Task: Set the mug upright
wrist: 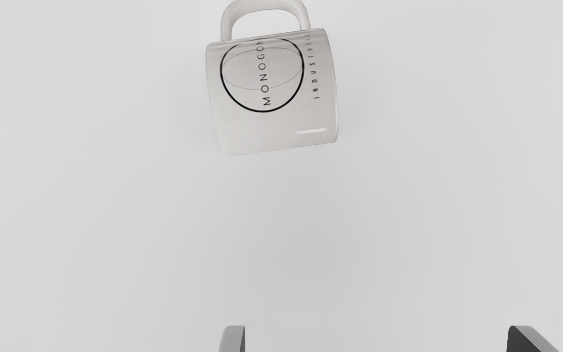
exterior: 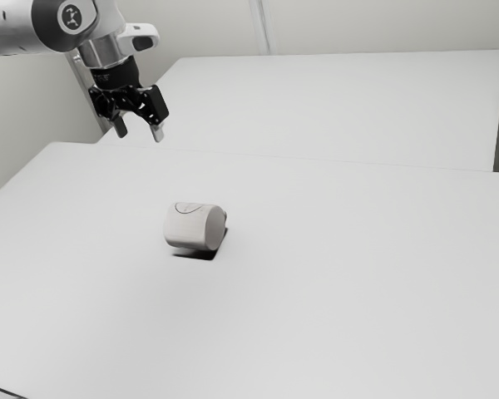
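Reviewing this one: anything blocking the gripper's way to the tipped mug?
Nothing visible does. The open gripper hangs above the table, and the mug lies on its side with no object seen between them.

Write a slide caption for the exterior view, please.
Mug on its side on a white table, the open end effector raised clear of it.

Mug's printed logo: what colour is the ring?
Black, on the off-white cylindrical mug; it shows best in the wrist view.
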